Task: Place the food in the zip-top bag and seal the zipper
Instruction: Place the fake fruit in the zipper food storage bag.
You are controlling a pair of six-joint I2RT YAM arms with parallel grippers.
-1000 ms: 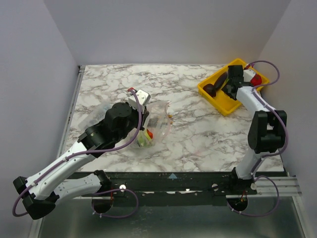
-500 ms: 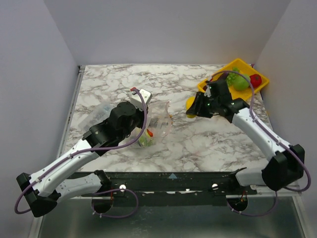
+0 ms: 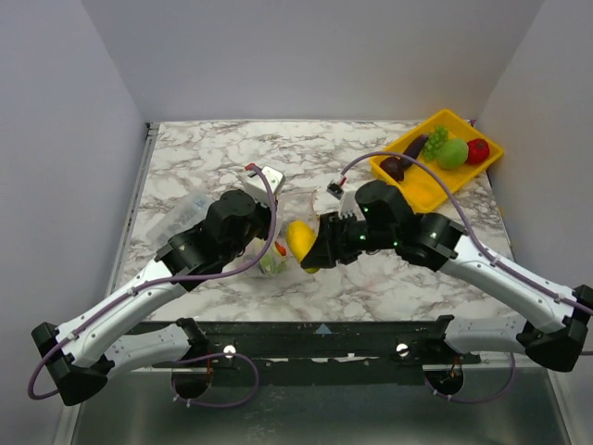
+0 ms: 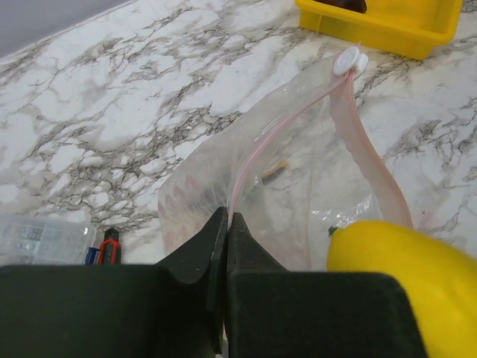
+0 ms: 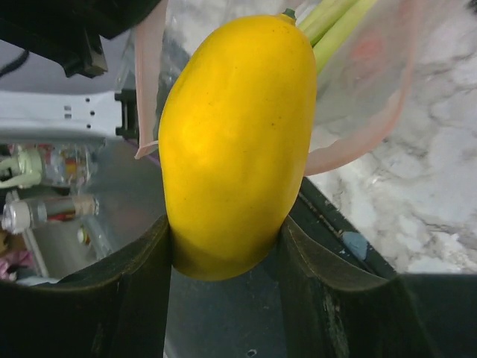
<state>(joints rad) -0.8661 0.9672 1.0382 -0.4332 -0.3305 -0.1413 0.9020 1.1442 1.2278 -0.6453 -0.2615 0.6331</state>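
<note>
The zip-top bag (image 4: 298, 171) lies on the marble table, mouth held up. My left gripper (image 4: 226, 218) is shut on its pink zipper (image 4: 287, 123) edge; a white slider (image 4: 349, 61) sits at the strip's far end. My right gripper (image 5: 227, 250) is shut on the yellow lemon (image 5: 238, 142) and holds it at the bag's mouth (image 3: 298, 239). A green leafy stalk (image 5: 335, 22) lies inside the bag. In the top view the left gripper (image 3: 272, 228) and right gripper (image 3: 311, 247) meet over the bag (image 3: 278, 252).
A yellow tray (image 3: 422, 192) at the back right holds a dark eggplant (image 3: 408, 156), green fruit (image 3: 447, 150) and a red fruit (image 3: 477, 150). A small rigid clear box (image 4: 37, 237) and a red-and-black tool (image 4: 110, 246) lie left of the bag.
My right arm has swung left from the yellow tray to the bag, carrying the lemon. My left gripper has kept its hold on the bag edge.
</note>
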